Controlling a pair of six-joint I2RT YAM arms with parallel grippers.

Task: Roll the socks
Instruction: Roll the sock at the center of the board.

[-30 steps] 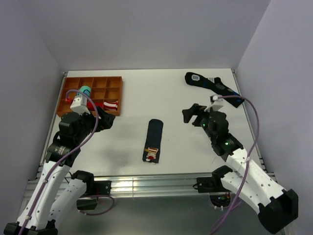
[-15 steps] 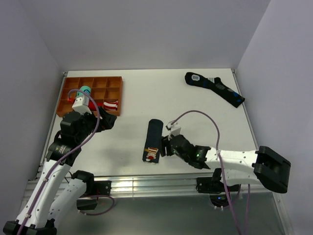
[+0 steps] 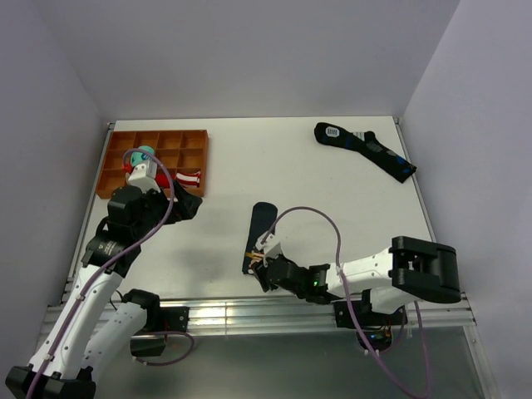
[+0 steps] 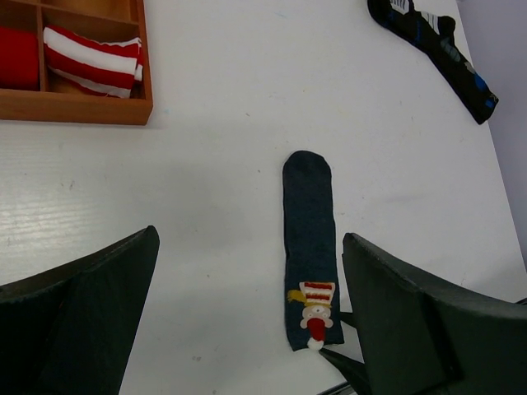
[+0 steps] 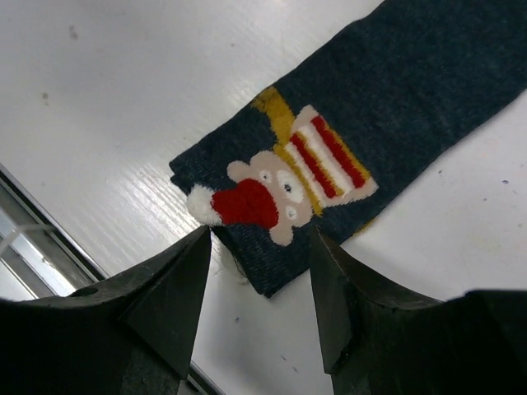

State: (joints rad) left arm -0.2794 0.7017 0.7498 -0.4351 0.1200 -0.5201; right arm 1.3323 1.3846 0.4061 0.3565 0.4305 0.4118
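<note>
The dark navy socks (image 3: 263, 233) lie flat on the white table, toe end far, the red-white-yellow patch (image 3: 257, 261) at the near end. They also show in the left wrist view (image 4: 309, 239) and the right wrist view (image 5: 387, 123). My right gripper (image 3: 259, 269) is open and low at the patch end. Its fingertips stand either side of the socks' near corner (image 5: 259, 247), not closed on it. My left gripper (image 3: 188, 204) is open and empty, well left of the socks and above the table (image 4: 251, 239).
A wooden compartment tray (image 3: 198, 148) stands at the back left with a red-white rolled bundle (image 3: 189, 177) and a teal bundle (image 3: 146, 153). A longer dark sock with blue marks (image 3: 366, 150) lies at the back right. The table's front edge and metal rail (image 3: 249, 312) are close behind the right gripper.
My right arm has swung from the right middle of the table down and left to the socks' patch end. My left arm has barely shifted.
</note>
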